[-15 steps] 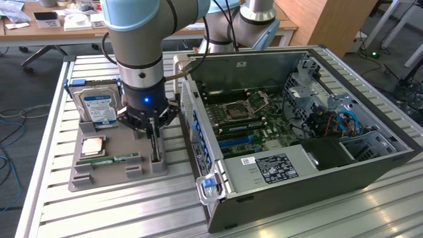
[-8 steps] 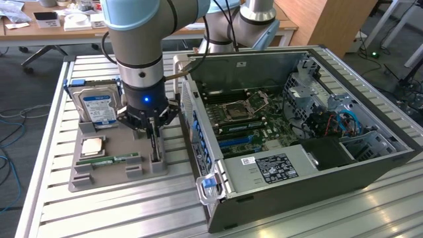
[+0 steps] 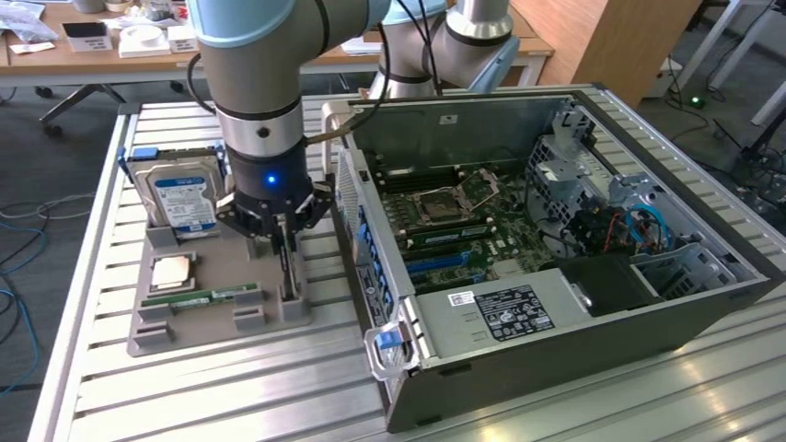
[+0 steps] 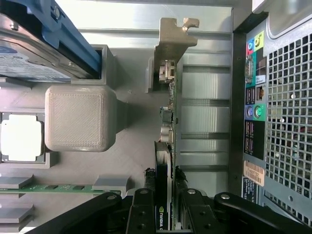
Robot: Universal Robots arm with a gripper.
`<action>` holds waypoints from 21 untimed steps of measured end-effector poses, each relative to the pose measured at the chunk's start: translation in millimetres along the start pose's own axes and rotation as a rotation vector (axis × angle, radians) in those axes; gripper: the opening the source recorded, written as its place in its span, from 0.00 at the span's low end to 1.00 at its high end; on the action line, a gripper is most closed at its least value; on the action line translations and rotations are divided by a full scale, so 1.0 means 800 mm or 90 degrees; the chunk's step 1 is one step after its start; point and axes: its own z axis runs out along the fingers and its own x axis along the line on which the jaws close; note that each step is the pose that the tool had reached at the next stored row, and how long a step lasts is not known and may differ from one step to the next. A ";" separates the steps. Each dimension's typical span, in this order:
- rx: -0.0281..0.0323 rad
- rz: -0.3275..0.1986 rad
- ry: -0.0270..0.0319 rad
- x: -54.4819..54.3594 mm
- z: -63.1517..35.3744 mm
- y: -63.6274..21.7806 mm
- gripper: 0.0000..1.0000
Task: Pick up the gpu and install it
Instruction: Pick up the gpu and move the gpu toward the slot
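Both fingers (image 4: 142,212) of the gripper (image 4: 165,197) seem closed on the top edge of the gpu (image 4: 164,161), which stands on edge in the grey holder (image 3: 197,333) beside the open computer case (image 3: 577,359), so a firm, centred grip and straight pull should keep its bracket (image 4: 173,39) from snagging.

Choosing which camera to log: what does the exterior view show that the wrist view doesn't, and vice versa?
Exterior view adds the open case's motherboard and the arm. Wrist view adds the case's rear ports and the bracket end of the gpu. Shared: the gpu standing on edge in the gray holder with the tool at it, plus the hard drive, processor chip and memory stick.
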 end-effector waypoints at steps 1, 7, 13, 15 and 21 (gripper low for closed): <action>0.0000 0.000 0.0000 0.000 -0.002 0.000 0.26; -0.0001 0.000 -0.0001 0.000 -0.007 0.000 0.26; 0.0000 -0.001 0.0000 0.000 -0.007 0.000 0.26; 0.0000 -0.001 0.0001 0.000 -0.007 0.000 0.26; 0.0001 -0.001 0.0003 0.000 -0.009 0.000 0.26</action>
